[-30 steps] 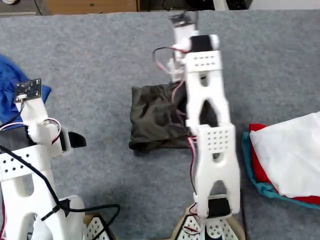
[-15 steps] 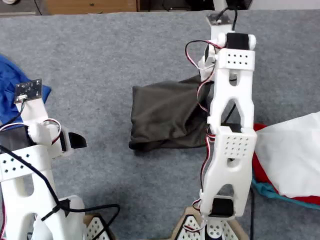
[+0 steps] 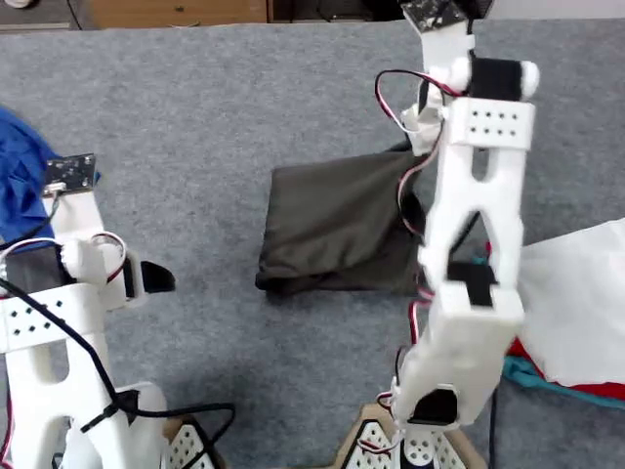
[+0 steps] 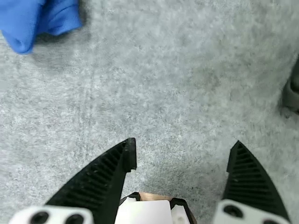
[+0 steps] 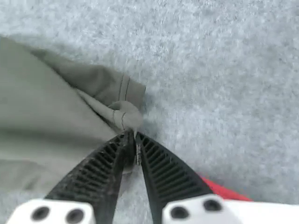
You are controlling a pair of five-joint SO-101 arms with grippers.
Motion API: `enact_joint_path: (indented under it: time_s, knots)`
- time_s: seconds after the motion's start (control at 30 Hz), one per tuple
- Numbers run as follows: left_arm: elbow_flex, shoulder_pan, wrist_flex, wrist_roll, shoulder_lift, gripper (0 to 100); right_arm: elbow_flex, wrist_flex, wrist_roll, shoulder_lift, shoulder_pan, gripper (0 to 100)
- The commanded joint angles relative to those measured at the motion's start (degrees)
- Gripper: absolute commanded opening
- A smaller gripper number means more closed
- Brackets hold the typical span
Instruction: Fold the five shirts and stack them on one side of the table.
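Note:
A dark olive shirt (image 3: pixel 332 220) lies folded in the middle of the grey table. My right arm (image 3: pixel 479 195) stretches over its right side. In the right wrist view my right gripper (image 5: pixel 133 140) is shut on a bunched hem of the olive shirt (image 5: pixel 56 126). A blue shirt (image 3: pixel 15 176) lies crumpled at the table's left edge, beside my left arm (image 3: pixel 68 264). My left gripper (image 4: pixel 184 151) hangs open above bare felt, with the blue shirt (image 4: pixel 37 18) a little way ahead of it.
At the right edge a white shirt (image 3: pixel 576 293) lies on top of a red one (image 3: pixel 596 391) and a teal one (image 3: pixel 522 371). A red corner (image 5: pixel 219 189) shows close to the right gripper. Open felt (image 3: pixel 195 117) lies between the two arms.
My right arm has swung to the right with the olive shirt's edge in its gripper, drawing that side of the shirt out toward the right-hand pile. The left arm has hardly moved.

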Motion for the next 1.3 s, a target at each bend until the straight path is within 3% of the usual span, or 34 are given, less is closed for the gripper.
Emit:
enact_joint_path:
  time_s: [0.0,0.1,0.27,0.33,0.5,0.7,0.87,1.03,1.27]
  knots:
    - [-0.88,3.08,2.02,0.7,-1.19,32,9.36,-0.53,2.73,-10.24,0.84,2.5]
    - [-0.7,5.27,2.55,2.46,-1.19,32,14.9,-3.87,5.19,-10.24,-0.22,12.9]
    - [-2.81,6.59,4.66,2.73,-1.19,32,16.31,-6.51,6.77,-10.68,0.04,42.2]
    - [-3.96,6.51,4.92,2.73,-1.19,32,16.22,-5.89,6.77,-10.77,0.57,46.5]
    - [-5.01,7.03,3.69,4.31,-0.57,32,13.41,1.14,6.51,-11.03,-1.45,35.3]
    - [-4.57,15.56,-8.88,15.91,-0.57,32,28.18,0.79,5.63,-20.62,-7.34,1.4]
    - [-4.48,24.97,-22.33,22.86,2.77,31,47.6,-10.02,5.45,-27.38,-10.24,1.8]
    - [-5.63,28.22,-38.07,27.52,17.98,31,65.63,-28.48,5.19,-27.74,-10.42,1.6]
    - [-18.2,33.49,-39.91,27.78,43.3,31,78.64,-34.29,5.71,-27.82,-8.57,1.6]
